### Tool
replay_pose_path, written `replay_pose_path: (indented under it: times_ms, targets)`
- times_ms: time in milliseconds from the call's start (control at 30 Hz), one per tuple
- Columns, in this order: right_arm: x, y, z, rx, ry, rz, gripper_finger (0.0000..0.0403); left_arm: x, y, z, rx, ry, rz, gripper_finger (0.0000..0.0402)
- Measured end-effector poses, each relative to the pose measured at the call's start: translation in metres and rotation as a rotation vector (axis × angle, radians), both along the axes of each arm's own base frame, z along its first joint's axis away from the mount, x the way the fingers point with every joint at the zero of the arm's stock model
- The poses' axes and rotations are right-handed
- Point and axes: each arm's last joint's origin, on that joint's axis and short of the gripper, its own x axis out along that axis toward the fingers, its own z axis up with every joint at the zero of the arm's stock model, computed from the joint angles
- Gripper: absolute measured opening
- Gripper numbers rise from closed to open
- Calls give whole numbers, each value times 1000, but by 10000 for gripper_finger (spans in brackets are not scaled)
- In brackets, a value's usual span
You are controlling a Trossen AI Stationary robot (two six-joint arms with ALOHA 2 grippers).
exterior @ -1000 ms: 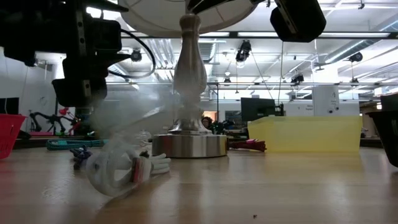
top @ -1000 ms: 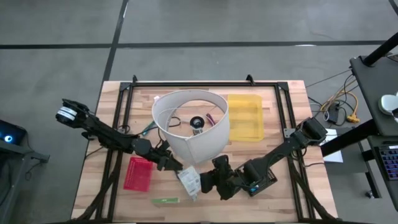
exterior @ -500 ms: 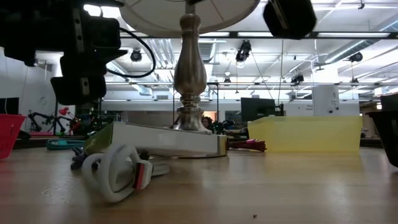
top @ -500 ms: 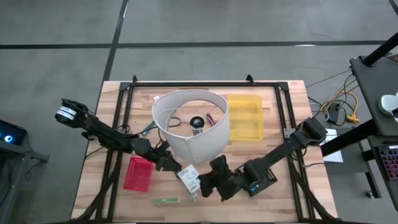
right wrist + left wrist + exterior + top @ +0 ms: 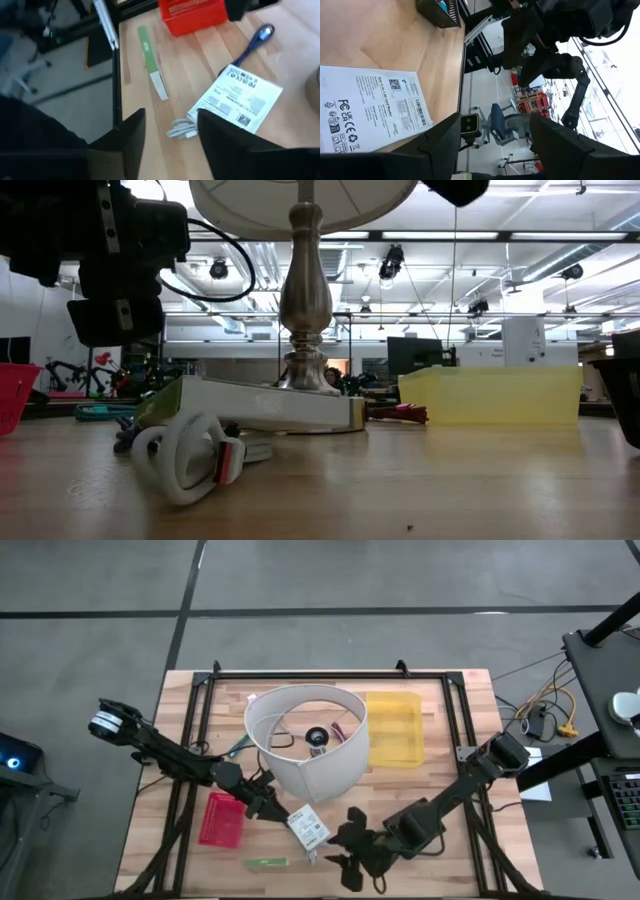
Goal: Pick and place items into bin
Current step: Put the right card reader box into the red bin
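Note:
A white labelled box (image 5: 308,828) lies flat on the table, with a coiled white cable (image 5: 181,129) at its near side. A green stick (image 5: 266,862) lies near the front edge. The yellow bin (image 5: 395,728) stands at the back right. My left gripper (image 5: 264,808) hangs open just left of the box, well above the table. My right gripper (image 5: 345,858) is open to the right of the box near the front edge, raised off the table, and looks down on the box (image 5: 235,102) and the stick (image 5: 151,62). Nothing is between either pair of fingers.
A lamp with a wide white shade (image 5: 305,740) stands mid-table on a metal base (image 5: 305,412), close to the bin (image 5: 490,395). A red basket (image 5: 222,818) sits at the front left. A blue pen-like thing (image 5: 255,40) lies beside the basket. Black frame rails (image 5: 190,770) run along the table's sides.
My right gripper has opened and drawn away from the white box, toward the near edge. The box, raised and tilted a second ago, has dropped and now lies flat on the table with the cable coil beside it.

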Motion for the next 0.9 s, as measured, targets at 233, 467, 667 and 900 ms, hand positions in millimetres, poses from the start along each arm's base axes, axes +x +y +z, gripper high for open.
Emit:
replay_pose_path:
  times_ms: [233, 467, 667, 900]
  targets:
    - [5, 5, -28, -225, 54, 132, 221, 0, 0, 0, 0, 1, 0, 222]
    - [12, 10, -71, -364, 150, 200, 235, -1, 0, -1, -7, 7, -3, 222]
    - [13, 7, -79, -570, 156, 235, 223, -1, 0, -1, -7, 8, -4, 221]
    - [16, 6, -95, -816, 186, 394, 225, -1, 0, -1, -6, 10, -3, 221]
